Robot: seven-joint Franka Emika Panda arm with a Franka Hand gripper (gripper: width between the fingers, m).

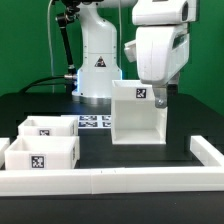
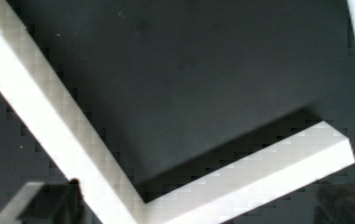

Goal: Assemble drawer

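Observation:
A tall white drawer case (image 1: 135, 118), open at the front and top and with a marker tag on its upper edge, stands at the table's middle. Two smaller white drawer boxes (image 1: 48, 128) (image 1: 42, 153) with tags sit at the exterior view's left. My gripper (image 1: 160, 98) hangs over the rail's corner area on the exterior view's right. In the wrist view my gripper (image 2: 195, 205) is open. One dark fingertip (image 2: 44, 203) shows on each side of the corner where the white rail turns. Nothing is held.
The marker board (image 1: 95, 122) lies behind the drawer boxes, in front of the arm's base (image 1: 98, 70). A low white rail (image 1: 120, 181) runs along the table's front and turns back at the exterior view's right (image 1: 206, 150).

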